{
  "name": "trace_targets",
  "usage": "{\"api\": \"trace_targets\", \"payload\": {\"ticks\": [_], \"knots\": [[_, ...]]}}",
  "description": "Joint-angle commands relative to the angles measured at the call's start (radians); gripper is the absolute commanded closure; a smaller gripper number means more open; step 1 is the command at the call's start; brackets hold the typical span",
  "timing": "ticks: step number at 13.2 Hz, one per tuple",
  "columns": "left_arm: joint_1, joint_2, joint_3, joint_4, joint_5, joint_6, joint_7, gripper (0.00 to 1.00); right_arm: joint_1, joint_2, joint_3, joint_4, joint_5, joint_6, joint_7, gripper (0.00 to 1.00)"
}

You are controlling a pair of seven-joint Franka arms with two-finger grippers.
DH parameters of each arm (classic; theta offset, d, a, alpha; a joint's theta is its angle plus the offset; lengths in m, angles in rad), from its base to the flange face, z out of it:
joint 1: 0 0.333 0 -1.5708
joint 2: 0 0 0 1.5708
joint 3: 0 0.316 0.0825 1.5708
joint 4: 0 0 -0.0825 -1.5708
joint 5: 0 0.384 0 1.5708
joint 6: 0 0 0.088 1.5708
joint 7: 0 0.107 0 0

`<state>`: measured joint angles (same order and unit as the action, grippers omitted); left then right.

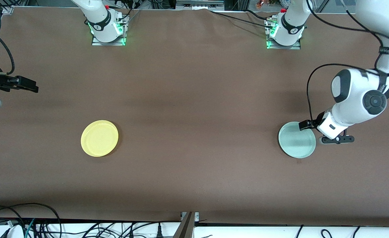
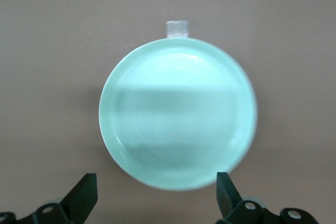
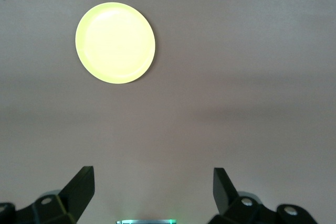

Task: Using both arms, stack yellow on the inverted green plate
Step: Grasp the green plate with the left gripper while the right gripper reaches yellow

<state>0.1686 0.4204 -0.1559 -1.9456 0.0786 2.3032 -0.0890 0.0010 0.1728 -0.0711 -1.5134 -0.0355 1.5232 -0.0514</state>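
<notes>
1. The green plate (image 2: pixel 177 119) looked like smooth, glossy plastic.
2. The yellow plate (image 1: pixel 99 138) looked smooth, with a softer sheen.
3. The table (image 1: pixel 194 99) was matt brown, cloth-like.

You see two glossy white jointed arms with black joint bands, the left arm (image 1: pixel 356 99) carrying a round dark grey cap on its elbow. Loose black cables loop along both. Each grey base plate glows green, with a small red knob above. The black two-finger left gripper (image 2: pixel 157 195) and right gripper (image 3: pixel 152 190) have wedge-shaped fingers.
</notes>
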Motion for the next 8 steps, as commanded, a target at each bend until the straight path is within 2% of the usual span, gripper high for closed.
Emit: {"api": "trace_targets", "payload": {"ticks": [1,8], "knots": [[0.063,0.073,-0.011,0.004,0.091,0.096,0.014,0.00,-0.021,0.053,-0.010,0.022,0.002,0.032,-0.007,0.00],[0.108,0.164,-0.010,0.013,0.095,0.199,0.078,0.00,-0.042,0.177,-0.010,0.010,0.011,0.173,-0.008,0.00]]}}
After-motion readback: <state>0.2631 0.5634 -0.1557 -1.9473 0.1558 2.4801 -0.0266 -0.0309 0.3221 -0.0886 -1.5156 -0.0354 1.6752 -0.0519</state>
